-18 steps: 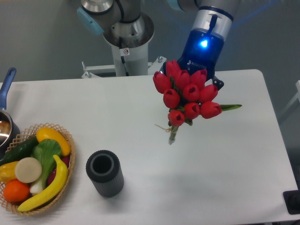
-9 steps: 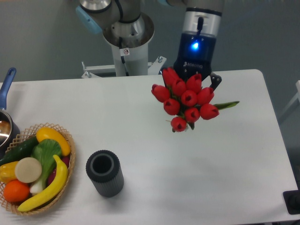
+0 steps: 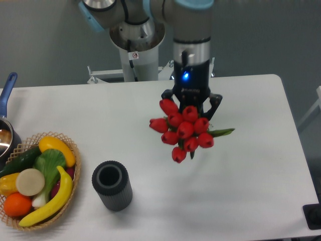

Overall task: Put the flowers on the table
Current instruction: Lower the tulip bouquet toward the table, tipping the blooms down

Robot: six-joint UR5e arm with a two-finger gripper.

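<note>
- Now the gripper (image 3: 191, 107) is seen at the back middle of the bench (image 3: 251, 165), pointing down, with a small blue light on the part above it.
- It is closed on the flowers (image 3: 183, 129): its dark fingers (image 3: 215, 104) stick out on both sides of the bunch, and the stems are hidden between them.
- The flowers are held up in the air. The red heads sit just below the gripper and in front of it, and they face the camera. One green leaf (image 3: 221, 132) pokes out to the right in the picture.
- No flower can be seen touching the bench, so the putting-down step is not done yet.
- To do it well, the bunch should be brought down slowly onto a bare white part of the bench, and the gripper should be opened only when the flowers are lying on it.
- The bunch should be laid on its side so that no heads are squashed.
- A dark round cup (image 3: 112, 185) stands well apart, to the front left.
- A basket of fruit and vegetables (image 3: 36, 178) sits at the far left, with a pot (image 3: 6, 131) behind it. These should be left alone.
</note>
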